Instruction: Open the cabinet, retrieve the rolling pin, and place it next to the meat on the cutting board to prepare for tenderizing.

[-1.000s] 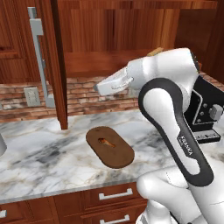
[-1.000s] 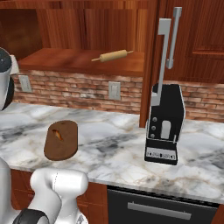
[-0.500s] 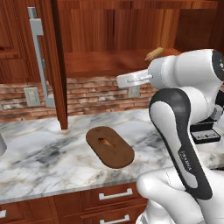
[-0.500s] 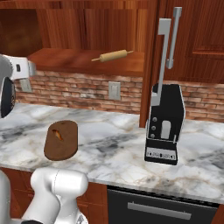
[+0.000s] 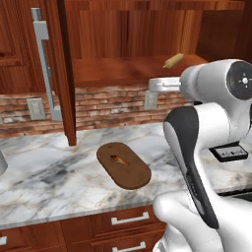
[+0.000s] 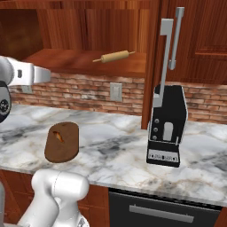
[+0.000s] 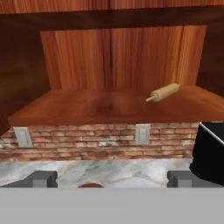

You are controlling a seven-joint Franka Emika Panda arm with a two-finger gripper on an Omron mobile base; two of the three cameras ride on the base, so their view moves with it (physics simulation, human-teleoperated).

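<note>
Hand view shows the slim tan rolling pin lying on the shelf, pincer released wide.

No legible text; appliance label seemingly blurred.

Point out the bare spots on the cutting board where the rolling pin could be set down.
The cutting board is bare over its whole near half and along both long edges beside the meat, which sits toward its far end. That far end is the tight part. The marble counter between the board and the black appliance is also free.
</note>
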